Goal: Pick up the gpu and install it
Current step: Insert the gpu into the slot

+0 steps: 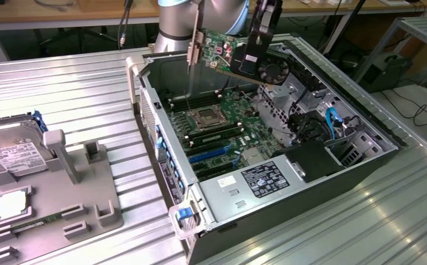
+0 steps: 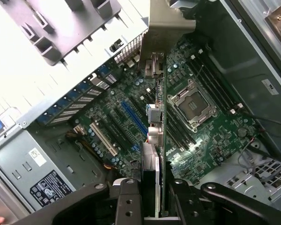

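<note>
The gpu (image 1: 224, 54) is a green circuit card with a black fan and a pale metal bracket on its end toward the exterior view's left. It hangs tilted in the air above the open computer case (image 1: 390, 138), over the far part of the motherboard (image 1: 224, 130). My gripper (image 1: 254, 59) is shut on it from above, near the fan. In the wrist view the gpu (image 2: 157, 117) appears edge-on, running out from between my gripper (image 2: 154, 208) fingers (image 2: 126, 201). Below it lie the blue expansion slots (image 2: 133, 117) and the processor socket (image 2: 189, 105).
The case lies on its side on a ribbed metal table (image 1: 66, 94). Inside it are a grey power supply (image 1: 272, 179), blue cables (image 1: 331, 124) and a drive cage. At the exterior view's left, a grey fixture (image 1: 73, 210) holds a silver hard drive (image 1: 14, 154).
</note>
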Controlling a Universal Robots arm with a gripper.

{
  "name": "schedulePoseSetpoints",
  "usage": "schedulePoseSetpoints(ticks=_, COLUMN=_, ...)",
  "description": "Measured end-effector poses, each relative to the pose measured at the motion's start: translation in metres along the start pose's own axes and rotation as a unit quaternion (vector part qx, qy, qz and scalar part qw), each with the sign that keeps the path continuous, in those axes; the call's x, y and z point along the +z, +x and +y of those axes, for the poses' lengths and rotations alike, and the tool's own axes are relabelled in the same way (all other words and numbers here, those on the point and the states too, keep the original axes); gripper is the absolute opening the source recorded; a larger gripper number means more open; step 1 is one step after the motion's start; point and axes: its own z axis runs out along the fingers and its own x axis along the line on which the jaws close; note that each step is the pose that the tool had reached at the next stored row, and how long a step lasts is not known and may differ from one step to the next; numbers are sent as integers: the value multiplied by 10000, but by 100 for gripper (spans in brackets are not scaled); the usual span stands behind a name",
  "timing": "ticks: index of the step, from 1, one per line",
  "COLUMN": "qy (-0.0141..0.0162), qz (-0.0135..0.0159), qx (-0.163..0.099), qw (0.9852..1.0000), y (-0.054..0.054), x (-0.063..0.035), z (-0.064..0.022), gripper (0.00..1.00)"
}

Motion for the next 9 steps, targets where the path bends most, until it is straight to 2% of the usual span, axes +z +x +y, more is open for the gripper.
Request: schedulePoseSetpoints(ticks=9, qy=1, qz=9, qx=-401, qw=9992, y=0, x=0, z=0, gripper=28)
